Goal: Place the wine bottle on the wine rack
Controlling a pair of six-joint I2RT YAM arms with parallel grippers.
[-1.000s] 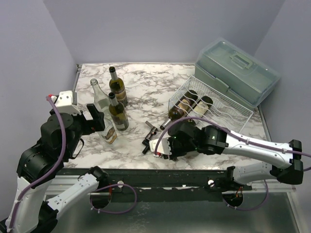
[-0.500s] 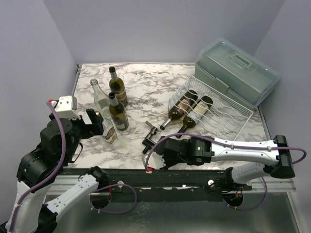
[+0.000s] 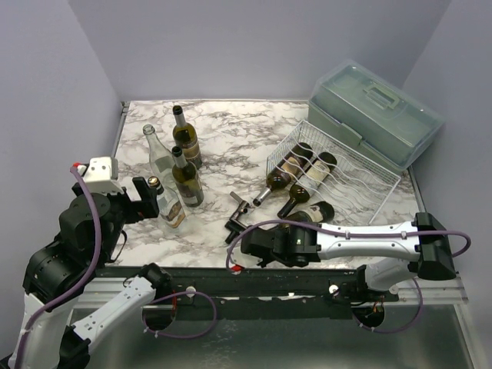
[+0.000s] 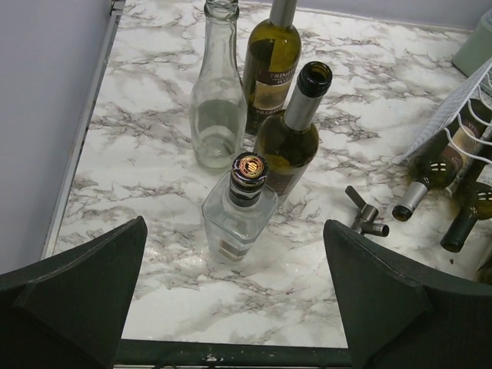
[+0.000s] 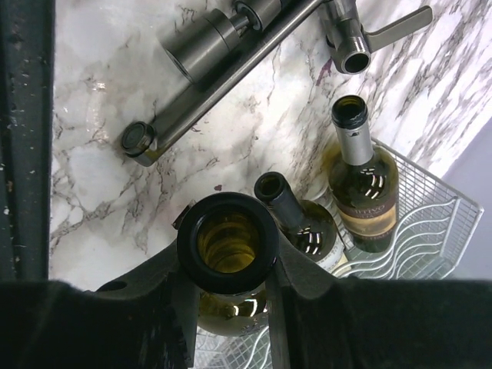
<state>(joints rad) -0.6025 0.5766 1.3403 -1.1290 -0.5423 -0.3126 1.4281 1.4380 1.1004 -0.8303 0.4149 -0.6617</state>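
My right gripper [image 5: 227,254] is shut on the neck of a dark green wine bottle [image 5: 227,242]. Its open mouth faces the wrist camera. In the top view this bottle [image 3: 317,211] lies with its base at the front edge of the silver wire wine rack [image 3: 350,181], held by the right gripper [image 3: 298,228]. Two other bottles [image 3: 286,169] [image 3: 309,184] lie in the rack's left cradles with their necks sticking out. My left gripper [image 3: 150,196] is open and empty, just short of a square clear bottle with a gold cap [image 4: 238,211].
A clear bottle [image 4: 217,100] and two green bottles [image 4: 273,61] [image 4: 292,134] stand at the left. Metal tap pieces [image 3: 237,214] lie mid-table. A grey-green lidded plastic box [image 3: 375,114] stands behind the rack. Walls close in on both sides.
My right arm has swung back and down toward the near edge, uncovering the held bottle at the rack's front. My left arm has drawn back a little from the standing bottles.
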